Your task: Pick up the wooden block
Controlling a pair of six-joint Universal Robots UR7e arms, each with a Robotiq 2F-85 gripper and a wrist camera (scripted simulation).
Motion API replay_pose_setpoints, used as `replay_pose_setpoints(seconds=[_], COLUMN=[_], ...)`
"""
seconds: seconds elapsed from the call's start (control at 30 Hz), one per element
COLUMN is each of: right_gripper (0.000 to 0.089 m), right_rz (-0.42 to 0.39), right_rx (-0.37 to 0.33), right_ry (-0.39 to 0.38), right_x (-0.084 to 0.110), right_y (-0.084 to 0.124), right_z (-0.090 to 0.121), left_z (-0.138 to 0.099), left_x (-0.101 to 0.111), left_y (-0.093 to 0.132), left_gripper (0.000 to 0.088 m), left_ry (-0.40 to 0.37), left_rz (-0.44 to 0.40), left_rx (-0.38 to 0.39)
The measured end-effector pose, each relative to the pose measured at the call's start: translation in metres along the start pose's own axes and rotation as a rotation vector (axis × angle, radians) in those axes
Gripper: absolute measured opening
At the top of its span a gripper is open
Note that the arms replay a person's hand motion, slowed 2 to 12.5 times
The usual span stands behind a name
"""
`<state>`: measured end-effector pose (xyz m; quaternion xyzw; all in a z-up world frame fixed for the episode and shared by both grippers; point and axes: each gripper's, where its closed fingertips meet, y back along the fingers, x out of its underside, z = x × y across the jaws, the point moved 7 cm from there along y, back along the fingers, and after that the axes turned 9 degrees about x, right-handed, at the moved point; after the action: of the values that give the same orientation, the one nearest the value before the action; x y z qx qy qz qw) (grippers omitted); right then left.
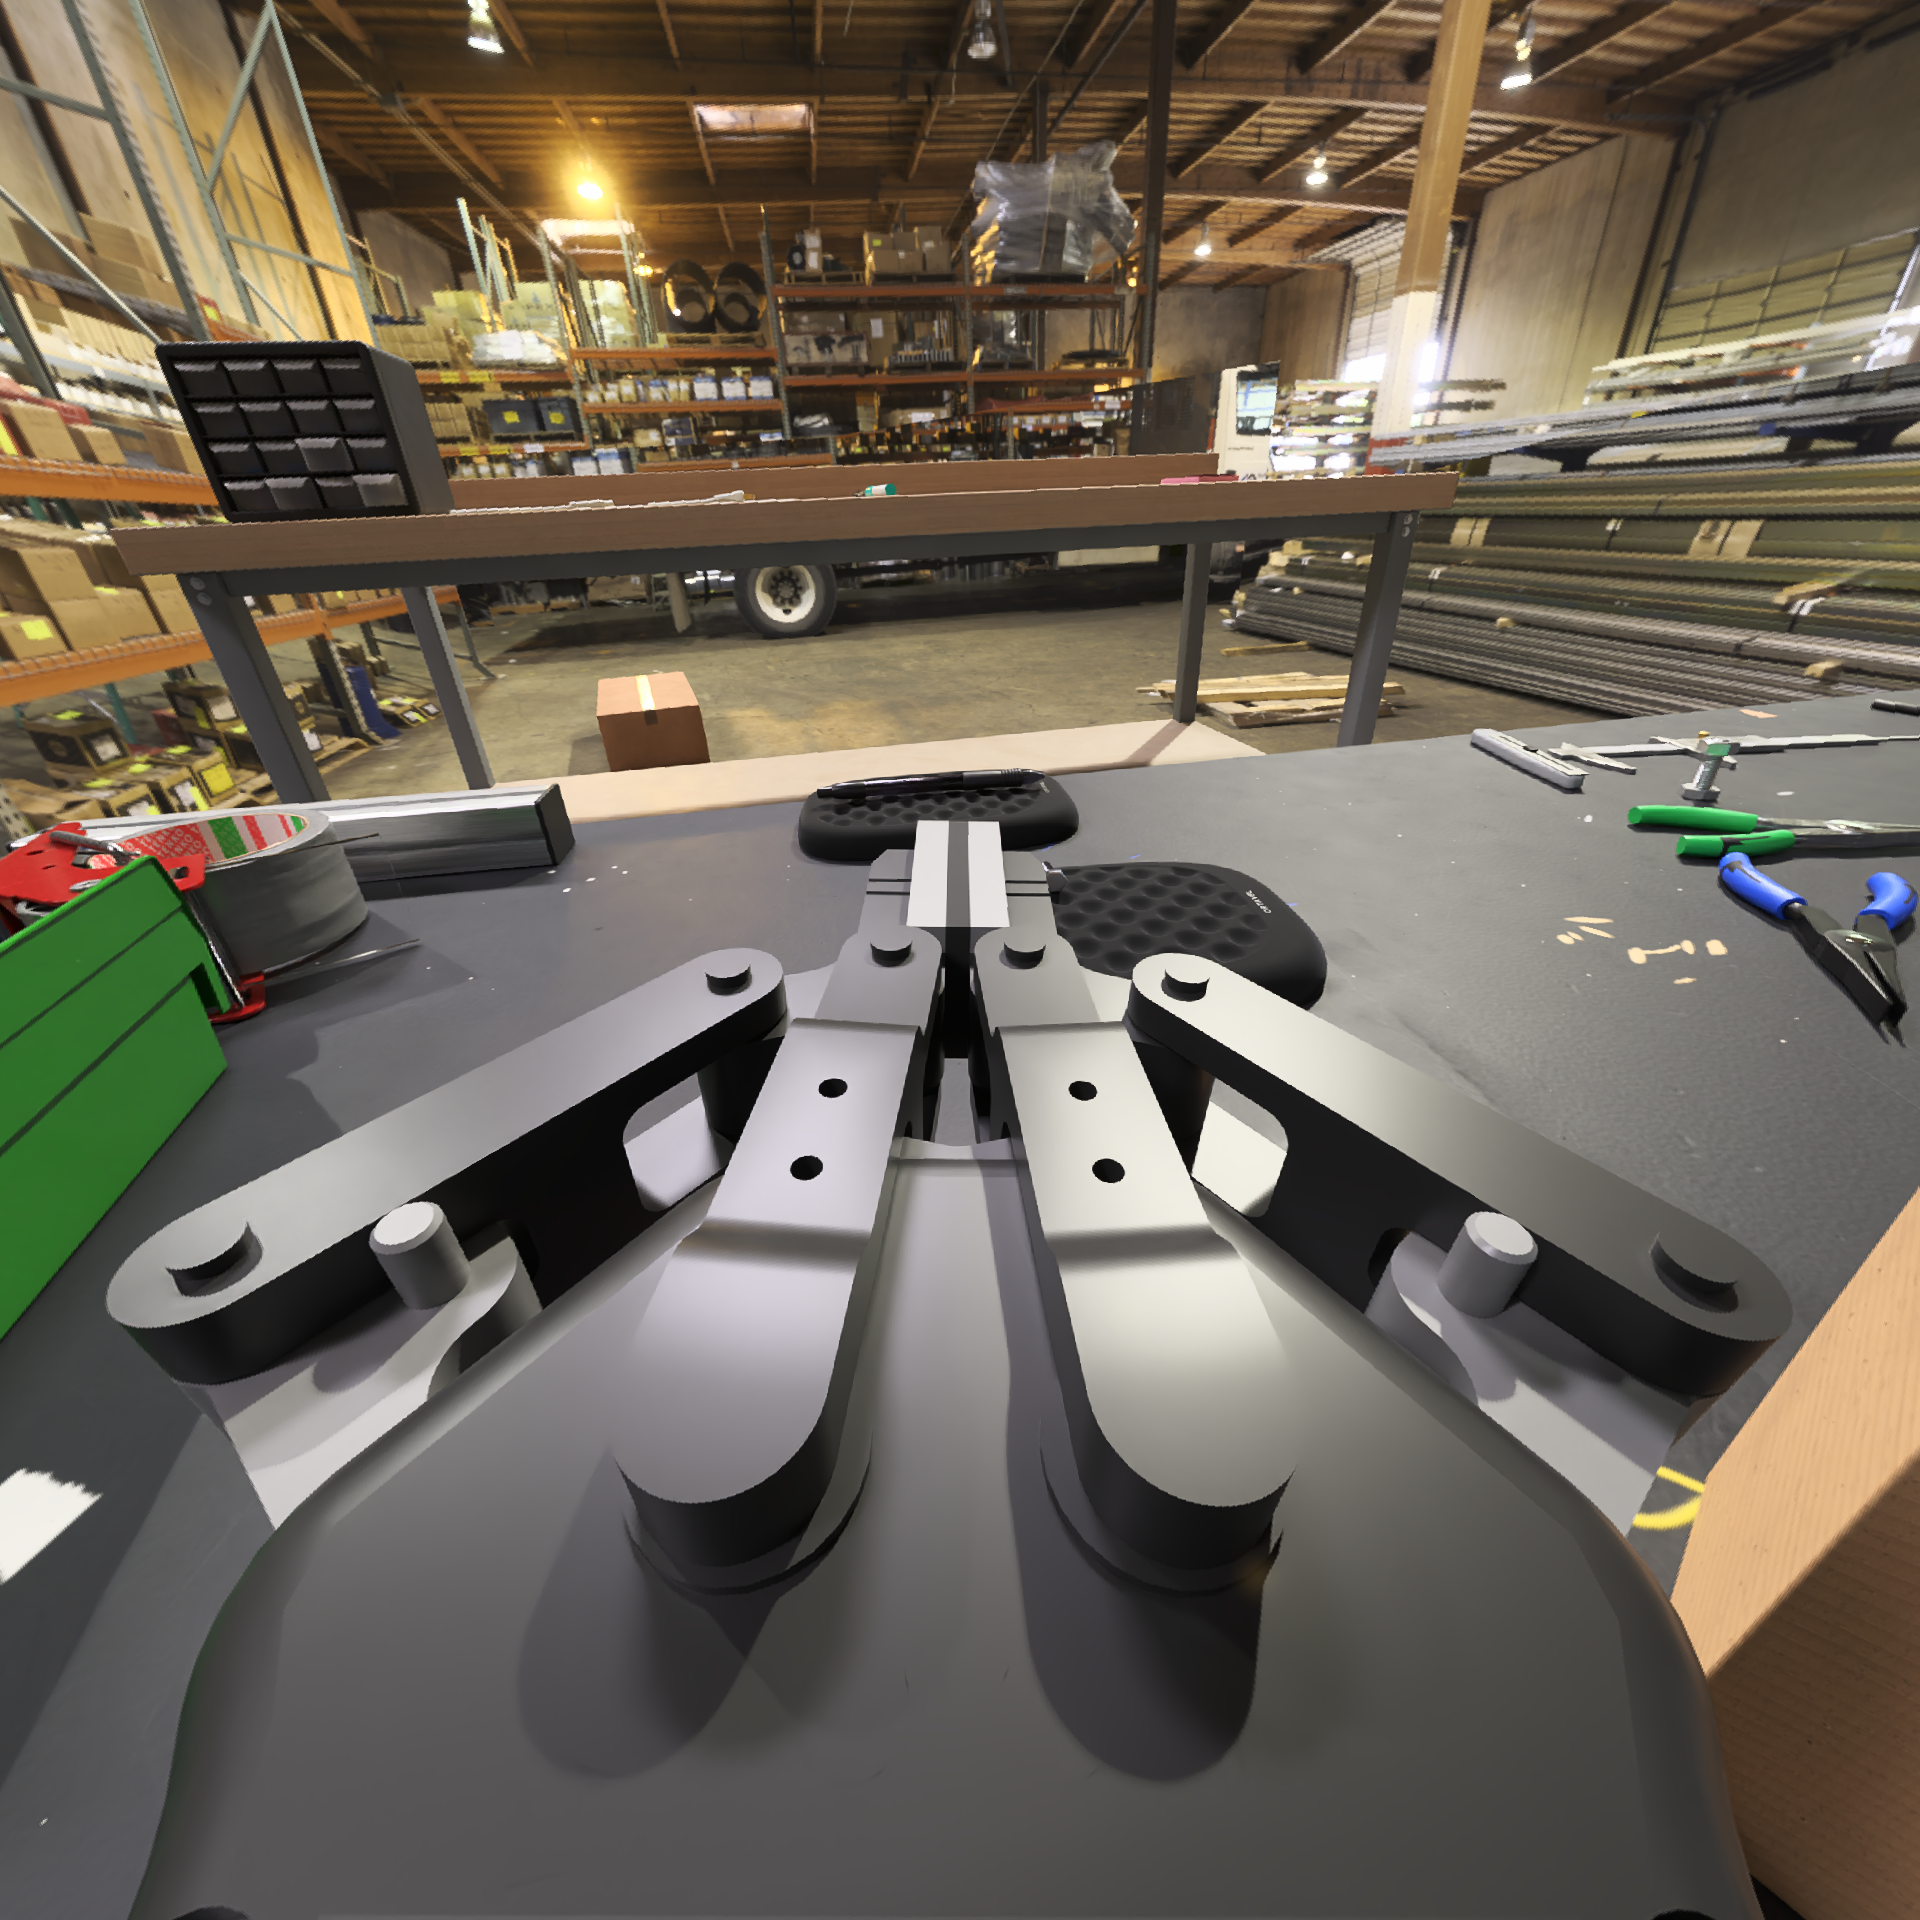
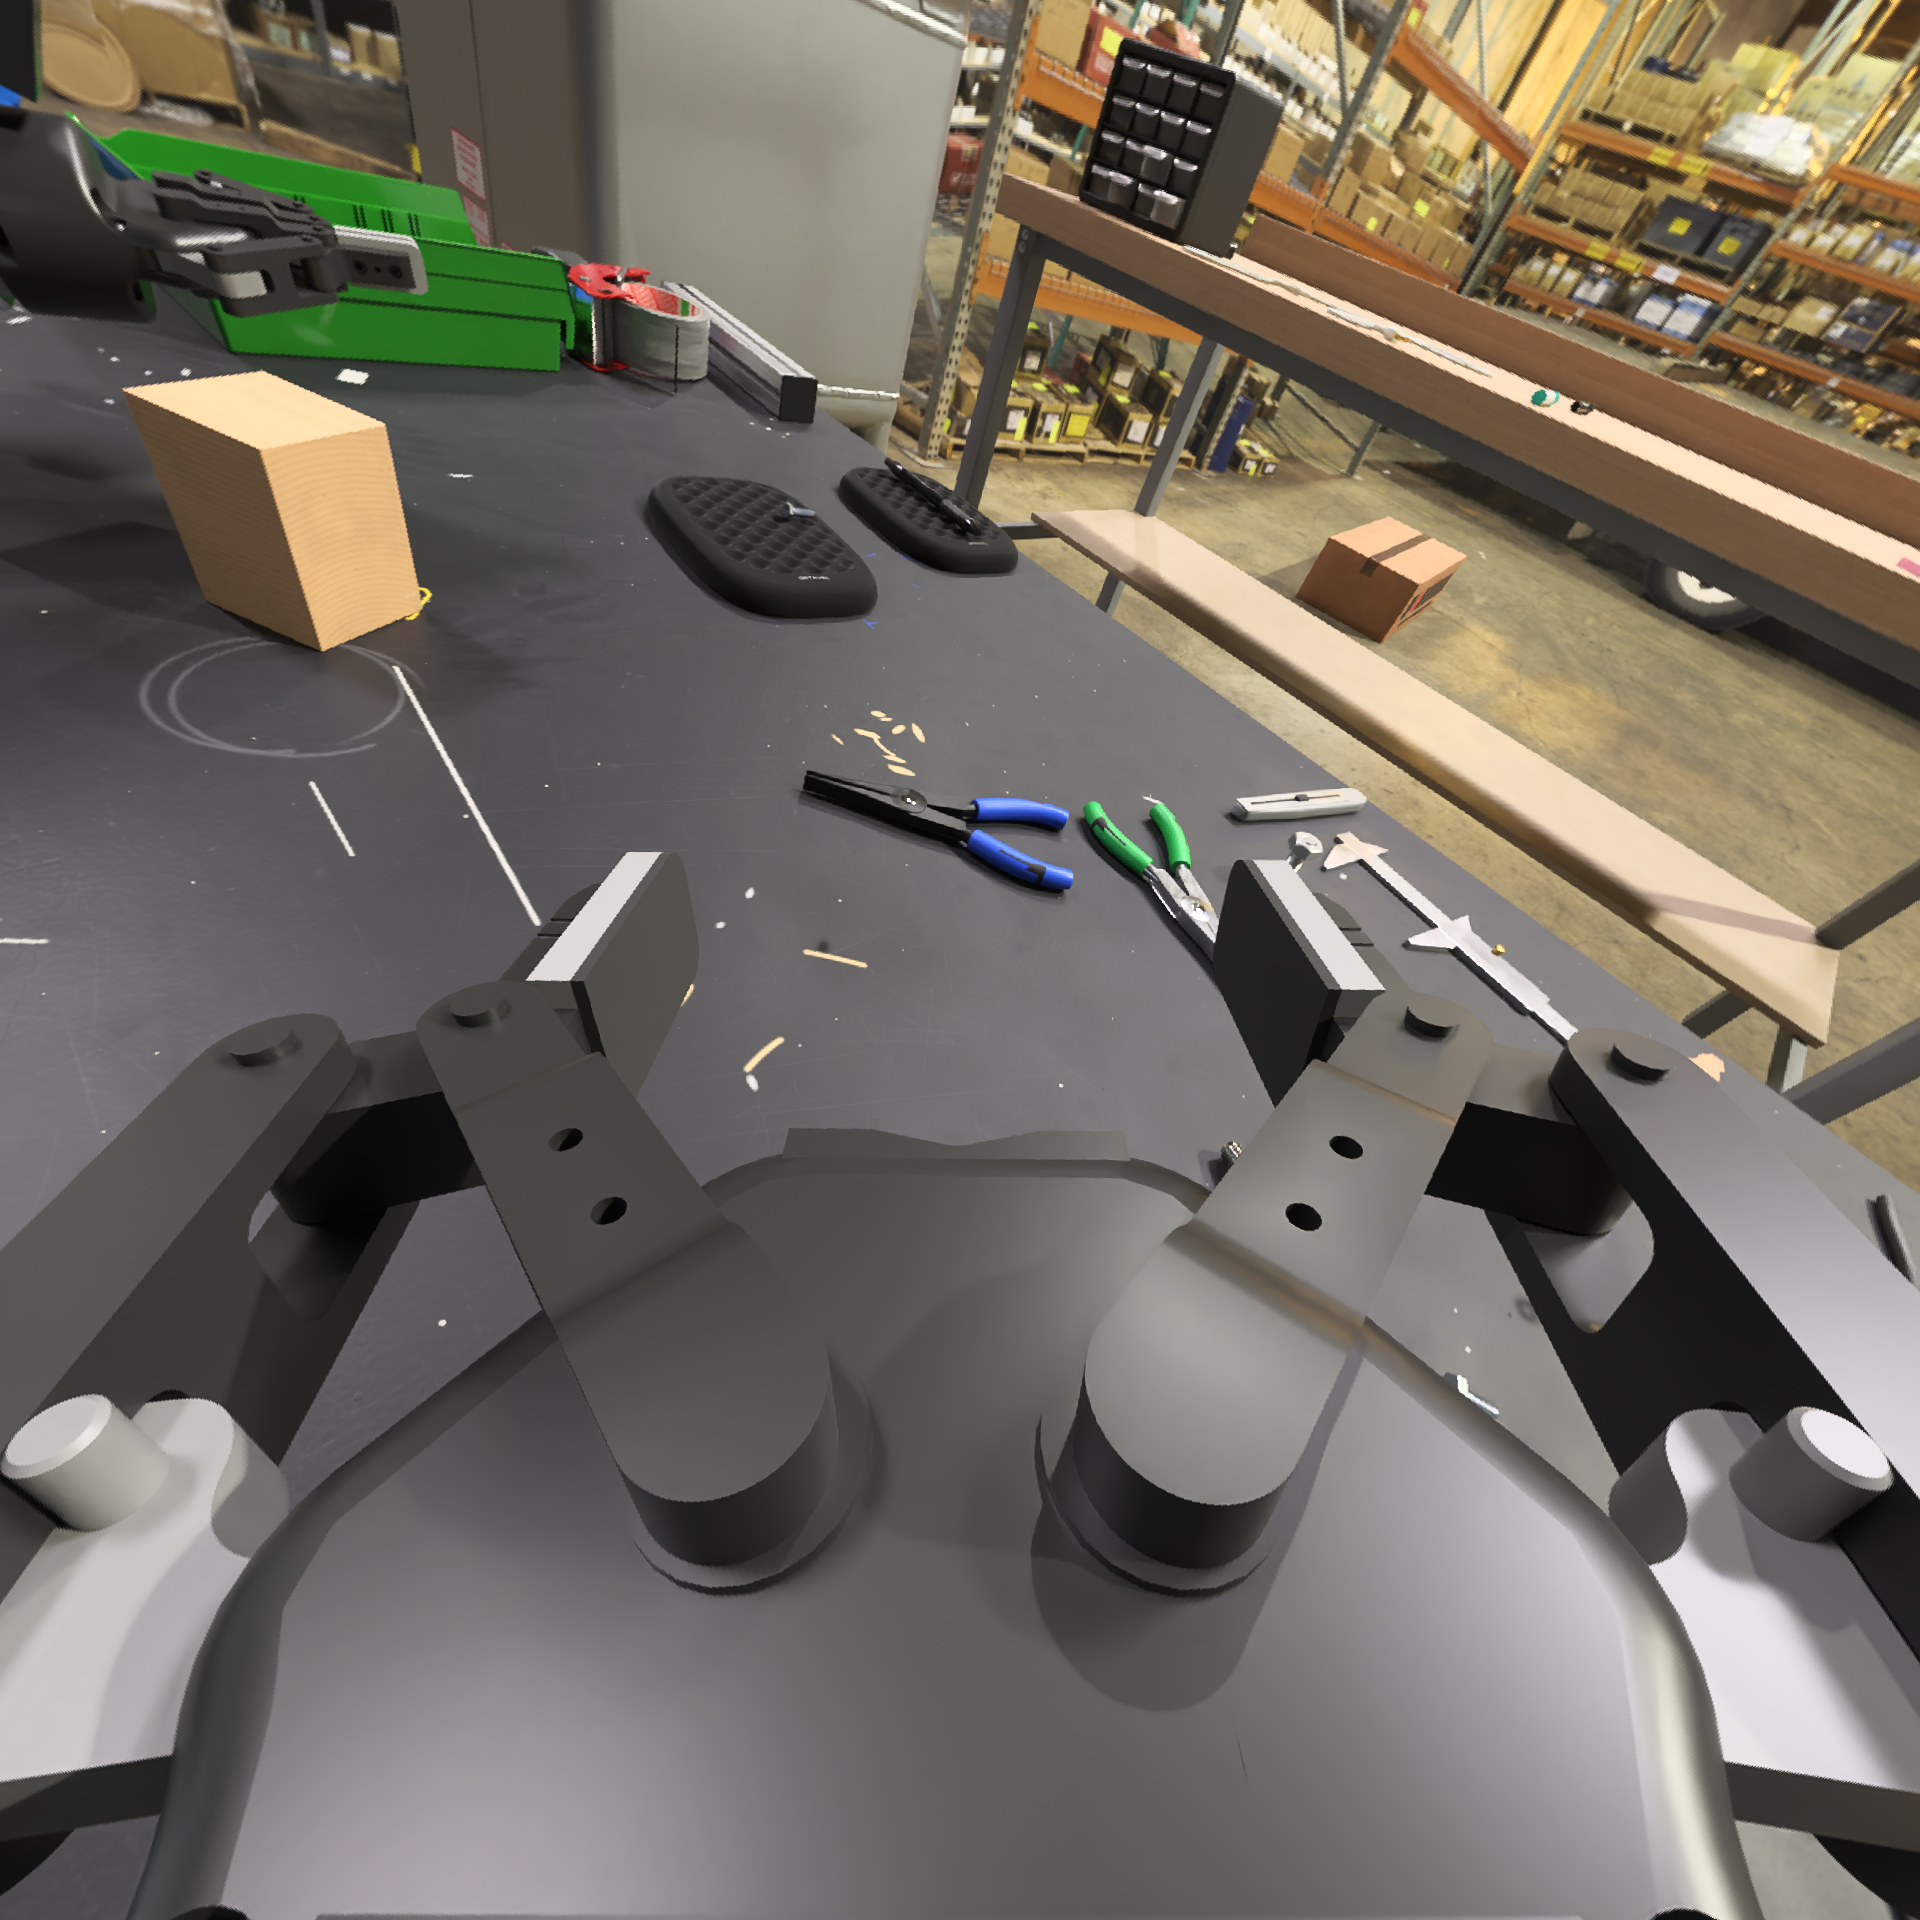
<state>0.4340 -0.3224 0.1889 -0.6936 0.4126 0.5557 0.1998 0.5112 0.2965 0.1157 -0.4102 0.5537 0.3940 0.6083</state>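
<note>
The wooden block is a pale tan block standing on the dark table at the far left of the right wrist view. Its side fills the lower right corner of the left wrist view. My left gripper is shut and empty, above the table with the block close to its right. It also shows in the right wrist view, beyond the block. My right gripper is open and empty, well short of the block and to its right.
Two black honeycomb pads lie past the block, one with a pen. Blue-handled pliers, green-handled pliers, a metal caliper and a utility knife lie at the right. A green box, tape dispenser and metal bar stand at the left.
</note>
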Motion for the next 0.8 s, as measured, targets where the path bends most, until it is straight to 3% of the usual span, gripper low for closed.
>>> replay_pose_setpoints(seconds=[0.37, 0.63, 0.8], right_gripper=[0.0854, 0.0854, 0.0854], right_rz=[-0.031, -0.039, -0.004], right_rx=[-0.116, -0.264, -0.381], right_ry=[0.090, 0.177, 0.231], right_x=[-0.048, -0.091, -0.113], right_y=[-0.015, -0.044, -0.068], right_z=[0.031, 0.072, 0.103], left_z=[0.000, 0.000, 0.001], left_x=[0.000, 0.000, -0.001], left_y=[0.001, 0.002, 0.003], left_gripper=[0.0000, 0.0000, 0.0000], left_ry=[0.004, 0.009, 0.008], left_rz=[0.001, -0.006, -0.010], left_rx=[-0.002, -0.006, -0.010])
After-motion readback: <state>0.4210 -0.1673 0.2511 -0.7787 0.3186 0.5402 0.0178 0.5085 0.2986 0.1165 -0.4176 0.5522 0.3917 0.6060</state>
